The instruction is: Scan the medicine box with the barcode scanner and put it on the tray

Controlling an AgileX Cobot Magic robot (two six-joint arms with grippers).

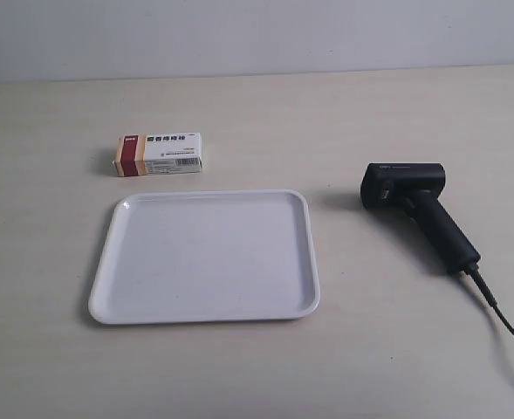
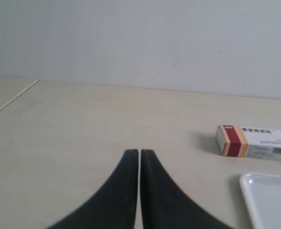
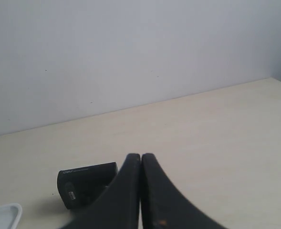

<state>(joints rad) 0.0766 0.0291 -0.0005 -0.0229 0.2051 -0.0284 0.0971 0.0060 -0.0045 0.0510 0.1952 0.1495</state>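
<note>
The medicine box (image 1: 159, 154) lies flat on the table behind the tray (image 1: 206, 257), white with a dark red and orange band at one end. In the left wrist view the medicine box (image 2: 253, 141) sits ahead and off to one side of my left gripper (image 2: 140, 151), which is shut and holds nothing. The tray's corner (image 2: 269, 198) shows there too. The black barcode scanner (image 1: 418, 210) lies on its side beside the tray, its cable trailing off. My right gripper (image 3: 140, 155) is shut and empty; the scanner's head (image 3: 86, 183) lies just beyond it, partly hidden behind one finger. Neither arm appears in the exterior view.
The scanner's black cable (image 1: 504, 317) runs toward the exterior view's lower right corner. A pale wall (image 1: 257, 35) closes the table's far side. A corner of the tray (image 3: 3, 215) shows in the right wrist view.
</note>
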